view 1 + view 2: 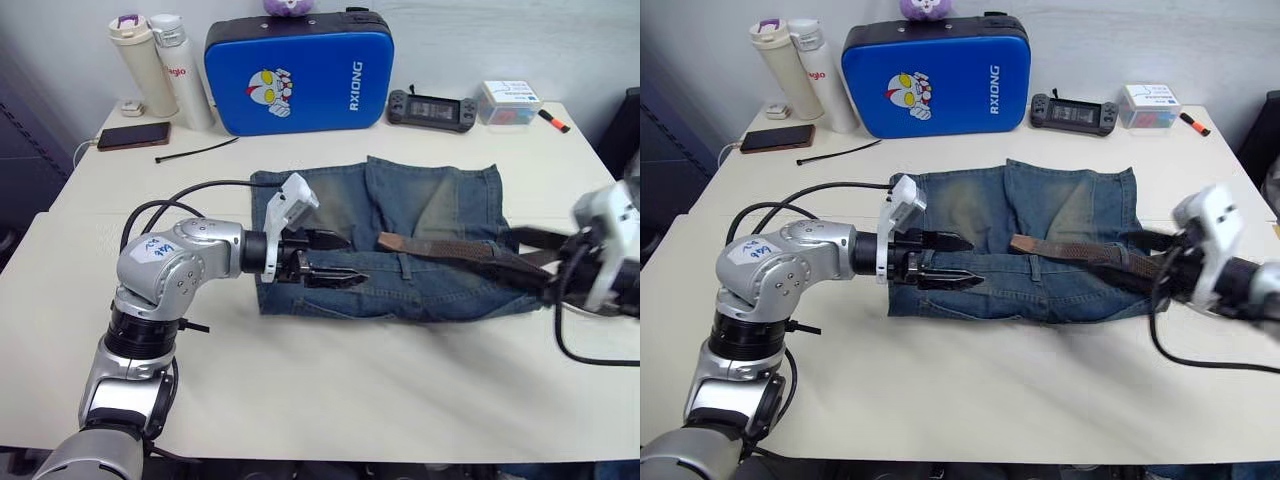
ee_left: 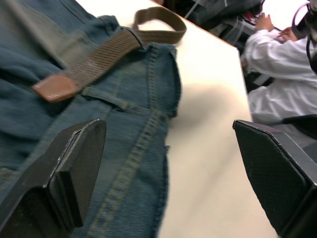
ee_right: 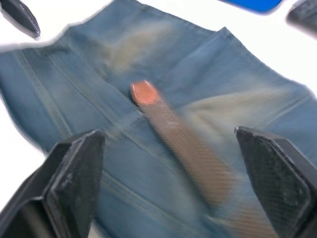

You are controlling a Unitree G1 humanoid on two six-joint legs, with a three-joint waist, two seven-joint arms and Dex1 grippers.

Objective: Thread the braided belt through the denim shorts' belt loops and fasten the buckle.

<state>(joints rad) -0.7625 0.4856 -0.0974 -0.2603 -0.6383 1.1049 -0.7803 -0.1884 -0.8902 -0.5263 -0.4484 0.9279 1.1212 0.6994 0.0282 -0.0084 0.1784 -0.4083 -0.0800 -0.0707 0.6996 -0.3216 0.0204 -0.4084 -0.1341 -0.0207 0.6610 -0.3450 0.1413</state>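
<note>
The denim shorts [image 1: 420, 205] lie flat mid-table, waistband toward me. The braided belt [image 1: 455, 250] lies over the waistband's right half, its leather tip [image 2: 54, 87] near the middle, and its other end runs off the shorts' right edge. One of the belt loops [image 2: 106, 96] sits just beside the strap. The buckle is hidden. My left gripper [image 1: 338, 258] hovers open over the left half of the waistband, its fingers pointing at the belt tip. My right gripper [image 1: 1150, 262] is open at the shorts' right edge, well above the strap [image 3: 183, 144].
A blue case [image 1: 300, 75] stands at the back, with two bottles [image 1: 165, 65], a phone [image 1: 133, 135] and a black cable tie [image 1: 195, 152] at the back left. A game controller [image 1: 432, 108] and a small box [image 1: 508, 100] sit back right. A person's white sleeve [image 2: 277, 59] shows beyond the table.
</note>
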